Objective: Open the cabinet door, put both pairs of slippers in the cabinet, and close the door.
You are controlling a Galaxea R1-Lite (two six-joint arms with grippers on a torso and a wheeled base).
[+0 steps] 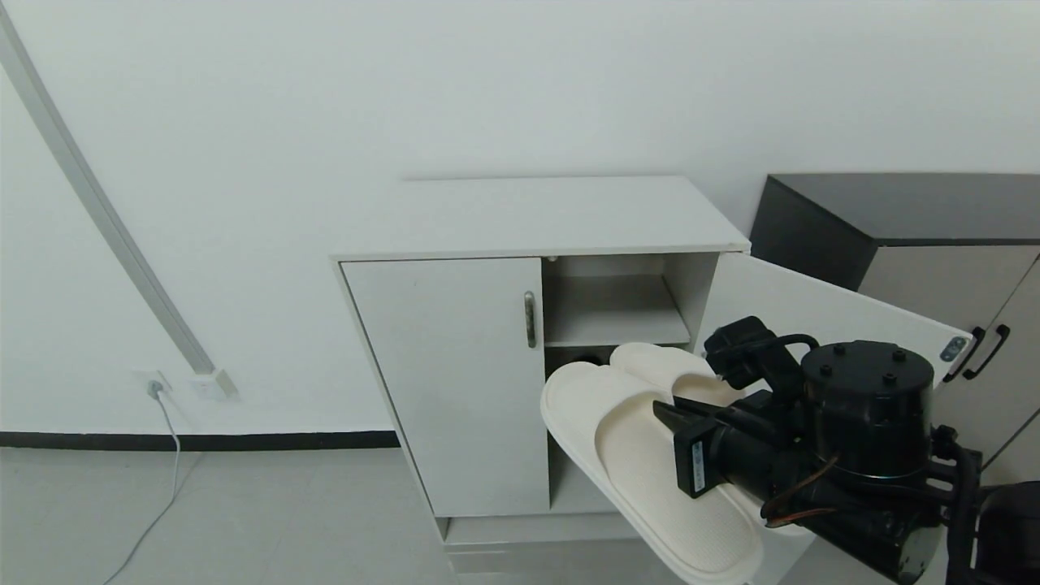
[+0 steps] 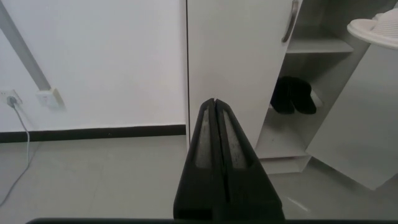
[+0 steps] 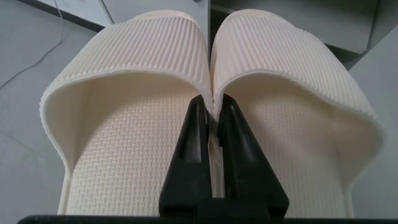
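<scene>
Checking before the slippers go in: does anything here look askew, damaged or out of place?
Nothing stands out. The right hand pinches the white slippers together by their inner edges in front of the cabinet, whose right door stands open. A dark pair sits side by side on a shelf inside.

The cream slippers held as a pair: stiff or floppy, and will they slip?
Probably fairly stiff: the slippers stick out from the right gripper without sagging. Likely light: one pinch carries both. Their ribbed surface should grip, but pinched at inner edges they may swing.
</scene>
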